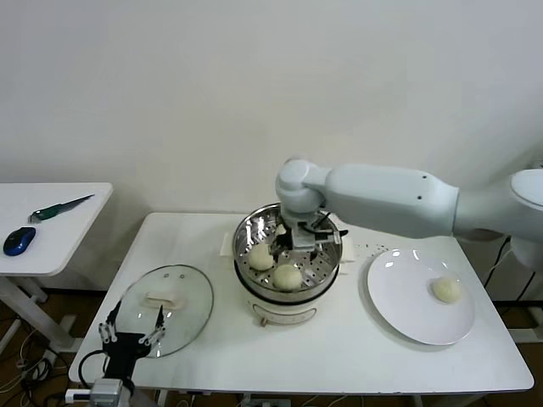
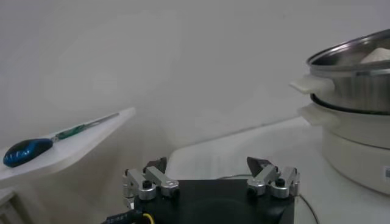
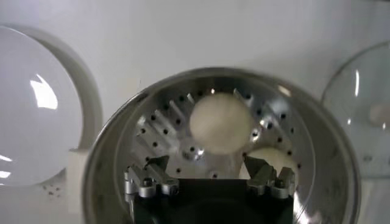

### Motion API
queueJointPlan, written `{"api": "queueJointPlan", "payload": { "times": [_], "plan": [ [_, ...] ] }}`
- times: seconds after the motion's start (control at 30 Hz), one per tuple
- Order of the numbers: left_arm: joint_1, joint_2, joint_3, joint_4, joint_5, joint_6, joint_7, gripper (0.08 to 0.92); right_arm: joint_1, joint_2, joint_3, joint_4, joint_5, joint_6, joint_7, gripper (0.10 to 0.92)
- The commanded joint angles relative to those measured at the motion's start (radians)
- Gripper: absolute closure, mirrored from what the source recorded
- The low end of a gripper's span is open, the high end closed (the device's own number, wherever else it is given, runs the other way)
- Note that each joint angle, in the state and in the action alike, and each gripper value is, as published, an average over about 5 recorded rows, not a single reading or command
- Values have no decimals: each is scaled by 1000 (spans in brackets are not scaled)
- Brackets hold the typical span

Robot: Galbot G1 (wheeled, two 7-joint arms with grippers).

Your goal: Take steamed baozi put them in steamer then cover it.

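Right gripper (image 1: 304, 240) wide open, empty, mid-frame over steamer (image 1: 333, 264). Last bun (image 1: 446, 290), right: soft, light; pinch sides gently. Left gripper (image 1: 131, 328) open, idle, lower left.

A plain off-white wall (image 1: 254, 93) fills the back of the room, bare and evenly lit. In front of it stands a white surface (image 1: 339, 356) with rounded corners. Beside it, to the left, is a smaller white side table (image 1: 51, 237) — a blue computer mouse (image 1: 19, 241) and a green-handled tool (image 1: 59, 207) lie on it. Cables (image 1: 25, 365) trail on the floor below.
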Motion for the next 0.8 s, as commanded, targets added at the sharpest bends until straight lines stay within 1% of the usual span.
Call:
{"api": "queueJointPlan", "payload": {
  "times": [0.03, 0.1, 0.17, 0.23, 0.33, 0.43, 0.53, 0.67, 0.8],
  "plan": [
    [-2, 2, 2, -3, 1, -1, 0, 177, 196, -200, -155, -79, 303, -346, 201, 203],
    [-3, 3, 2, -3, 0, -1, 0, 177, 216, -259, -182, -84, 388, -463, 202, 203],
    [-3, 4, 3, -3, -1, -3, 0, 177, 217, -323, -191, -89, 431, -546, 178, 203],
    [-3, 4, 4, -3, -2, -3, 0, 177, 194, -400, -181, -88, 438, -602, 165, 203],
    [-3, 3, 7, -5, -2, -3, 1, 177, 115, -517, -132, -80, 409, -643, 149, 203],
    [-3, 3, 10, -8, -1, -1, 2, 177, -11, -613, -48, -92, 382, -657, 108, 203],
    [-2, 0, 13, -12, 1, 2, 2, 177, -173, -670, 87, -135, 343, -636, 75, 203],
    [7, -3, 12, -23, 4, 8, 4, 177, -374, -692, 281, -217, 265, -579, 57, 203],
    [24, -8, 2, -32, 6, 6, 4, 177, -539, -666, 437, -327, 176, -518, 40, 203]
  ]
}}
